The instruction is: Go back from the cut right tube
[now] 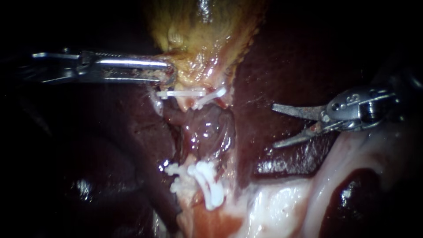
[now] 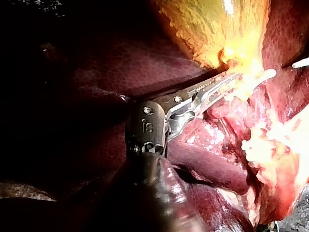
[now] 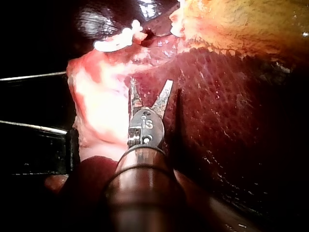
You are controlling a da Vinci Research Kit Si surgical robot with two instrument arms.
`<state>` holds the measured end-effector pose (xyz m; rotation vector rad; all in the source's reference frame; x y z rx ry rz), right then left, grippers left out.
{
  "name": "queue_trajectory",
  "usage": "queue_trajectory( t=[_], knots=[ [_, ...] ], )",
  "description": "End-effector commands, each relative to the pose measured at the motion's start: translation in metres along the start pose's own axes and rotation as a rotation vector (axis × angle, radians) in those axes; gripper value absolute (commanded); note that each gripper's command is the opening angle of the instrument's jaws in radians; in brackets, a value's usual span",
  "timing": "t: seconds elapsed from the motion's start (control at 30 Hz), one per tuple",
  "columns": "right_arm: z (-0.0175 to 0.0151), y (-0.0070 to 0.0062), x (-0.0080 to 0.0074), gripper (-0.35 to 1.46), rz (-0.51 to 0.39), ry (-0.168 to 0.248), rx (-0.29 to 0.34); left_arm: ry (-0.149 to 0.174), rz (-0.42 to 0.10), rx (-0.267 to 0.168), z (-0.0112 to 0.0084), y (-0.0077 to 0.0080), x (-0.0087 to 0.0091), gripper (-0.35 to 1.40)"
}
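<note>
My right instrument [image 1: 274, 125] stands over the dark liver [image 1: 264, 66] with its two blades open and nothing between them, well to the right of the clipped tubes. White clips [image 1: 180, 93] sit on the upper stumps just under the yellow gallbladder [image 1: 202, 31]. More clips [image 1: 207, 180] are bunched on the lower stumps, and an open gap [image 1: 207, 128] lies between the two sets. My left instrument [image 1: 167, 75] is shut on the gallbladder's lower end. In the right wrist view the open blades [image 3: 150, 92] hover short of the clips [image 3: 118, 41]. The left wrist view shows the left instrument's jaws [image 2: 227, 82] gripping yellow tissue.
Pale, glistening tissue [image 1: 282, 202] lies below and to the right of the lower clips. Dark liver lobes [image 1: 110, 145] fill the left side. In the left wrist view a white clip [image 2: 263, 75] sits just ahead of the jaws.
</note>
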<state>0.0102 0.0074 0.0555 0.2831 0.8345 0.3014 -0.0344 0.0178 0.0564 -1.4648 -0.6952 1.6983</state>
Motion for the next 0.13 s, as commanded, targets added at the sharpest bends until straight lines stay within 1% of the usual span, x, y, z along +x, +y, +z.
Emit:
queue_trajectory(
  t=[0.03,0.1,0.13],
  knots=[
    [0.0,0.0,0.0,1.45,0.0,0.0,0.0,-0.001,-0.001,-0.001,-0.0001,0.0,0.0001,-0.35],
    [0.0,-0.0001,0.0001,1.45,0.0,0.0,0.012,-0.001,-0.001,-0.001,-0.0001,0.0001,0.0001,-0.35],
    [0.0,-0.0002,0.0002,1.45,0.001,0.0,0.029,-0.001,-0.001,-0.002,-0.0002,0.0001,0.0002,-0.35]
  ],
)
